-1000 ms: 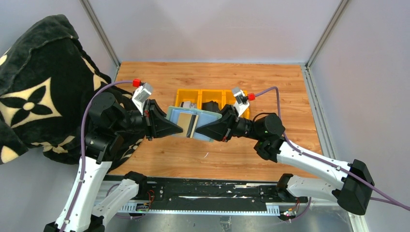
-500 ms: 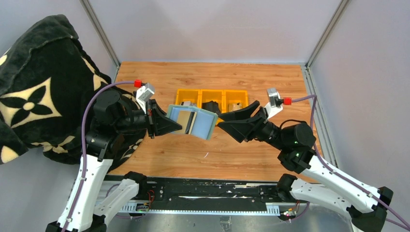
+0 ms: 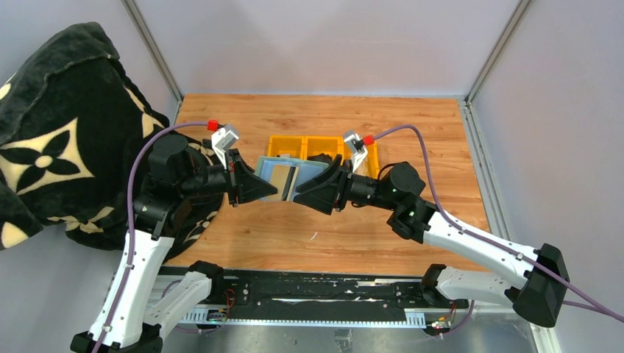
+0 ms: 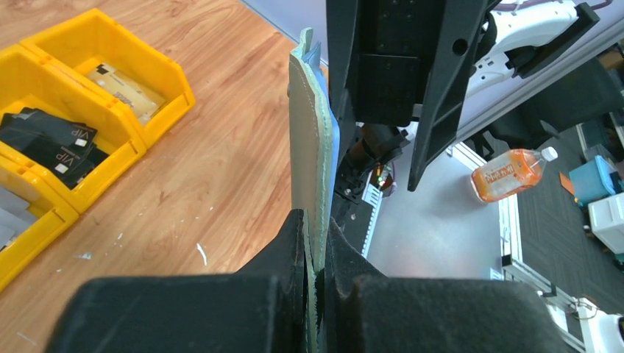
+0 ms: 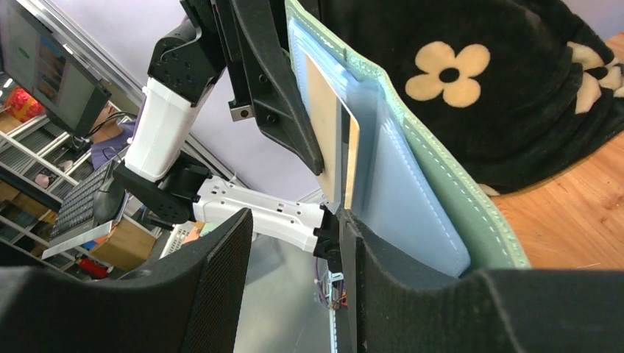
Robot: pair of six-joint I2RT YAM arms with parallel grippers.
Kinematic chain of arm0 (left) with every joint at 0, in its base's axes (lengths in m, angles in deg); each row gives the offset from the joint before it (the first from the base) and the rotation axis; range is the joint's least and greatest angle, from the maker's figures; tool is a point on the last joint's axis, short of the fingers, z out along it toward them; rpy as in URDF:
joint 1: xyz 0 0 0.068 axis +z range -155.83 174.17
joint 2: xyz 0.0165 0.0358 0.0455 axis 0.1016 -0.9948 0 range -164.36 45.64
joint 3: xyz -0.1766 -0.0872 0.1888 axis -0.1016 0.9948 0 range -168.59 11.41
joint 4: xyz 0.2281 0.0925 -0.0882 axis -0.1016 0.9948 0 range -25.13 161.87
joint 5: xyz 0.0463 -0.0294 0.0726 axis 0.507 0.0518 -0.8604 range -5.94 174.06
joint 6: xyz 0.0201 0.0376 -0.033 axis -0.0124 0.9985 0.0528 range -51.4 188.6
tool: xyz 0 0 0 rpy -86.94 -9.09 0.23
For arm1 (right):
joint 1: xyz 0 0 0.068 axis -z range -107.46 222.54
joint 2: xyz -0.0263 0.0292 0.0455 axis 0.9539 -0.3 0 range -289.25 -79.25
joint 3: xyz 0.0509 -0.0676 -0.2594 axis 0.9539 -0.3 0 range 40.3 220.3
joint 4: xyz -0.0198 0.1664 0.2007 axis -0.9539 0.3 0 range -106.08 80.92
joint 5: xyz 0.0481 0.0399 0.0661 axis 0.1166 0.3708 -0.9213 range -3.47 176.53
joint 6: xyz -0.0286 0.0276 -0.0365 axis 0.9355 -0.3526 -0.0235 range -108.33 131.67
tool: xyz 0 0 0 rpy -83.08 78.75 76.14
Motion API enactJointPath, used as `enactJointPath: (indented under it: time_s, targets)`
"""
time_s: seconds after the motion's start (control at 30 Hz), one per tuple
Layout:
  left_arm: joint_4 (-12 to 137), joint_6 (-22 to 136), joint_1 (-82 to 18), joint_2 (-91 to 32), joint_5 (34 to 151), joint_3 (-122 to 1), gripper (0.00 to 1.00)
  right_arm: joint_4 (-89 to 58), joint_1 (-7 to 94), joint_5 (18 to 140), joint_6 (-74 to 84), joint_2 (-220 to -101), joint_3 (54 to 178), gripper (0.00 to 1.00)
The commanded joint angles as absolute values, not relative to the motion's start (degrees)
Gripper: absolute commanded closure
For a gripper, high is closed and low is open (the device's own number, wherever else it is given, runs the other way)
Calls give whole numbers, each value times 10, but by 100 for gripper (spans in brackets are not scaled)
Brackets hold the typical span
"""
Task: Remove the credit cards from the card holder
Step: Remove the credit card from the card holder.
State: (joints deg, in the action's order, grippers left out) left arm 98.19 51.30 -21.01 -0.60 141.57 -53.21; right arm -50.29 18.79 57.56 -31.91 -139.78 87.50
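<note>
The card holder (image 3: 266, 170) hangs open above the table, sage green outside (image 5: 441, 169) and blue inside. My left gripper (image 3: 268, 190) is shut on its left edge; the left wrist view shows the holder edge-on (image 4: 307, 147) in the pinch (image 4: 315, 246). A tan-gold credit card (image 3: 280, 182) with a dark stripe sticks out of a pocket (image 5: 329, 125). My right gripper (image 3: 302, 193) is open at the holder's right side. The card's free end lies by one finger (image 5: 401, 294). The other finger (image 5: 213, 294) stands well apart.
A yellow three-compartment tray (image 3: 324, 140) stands behind the holder, with black cards (image 4: 55, 140) and a tan card (image 4: 121, 81) in its bins (image 4: 165, 92). A black flowered blanket (image 3: 59, 147) is draped at the left.
My right gripper opened, swung out to the right beside the tray, then came back open to the holder. The left gripper kept its hold and barely moved.
</note>
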Motion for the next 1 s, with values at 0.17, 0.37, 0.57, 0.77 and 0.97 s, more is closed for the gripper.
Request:
enactJointPath:
  time_s: [0.17,0.37,0.57,0.77,0.97]
  targets:
    - [956,500,-208,1,1476,-547,100,-572,182,543,-353,-1422,882,55]
    - [925,470,-208,2,1513,-541,100,-619,183,528,-380,-1449,888,65]
    - [927,467,-208,2,1529,-541,100,-650,184,530,-399,-1455,885,76]
    - [926,464,-208,3,1535,-548,100,-588,199,547,-379,-1422,874,63]
    - [915,453,-208,4,1539,-550,100,-493,199,573,-319,-1390,885,55]
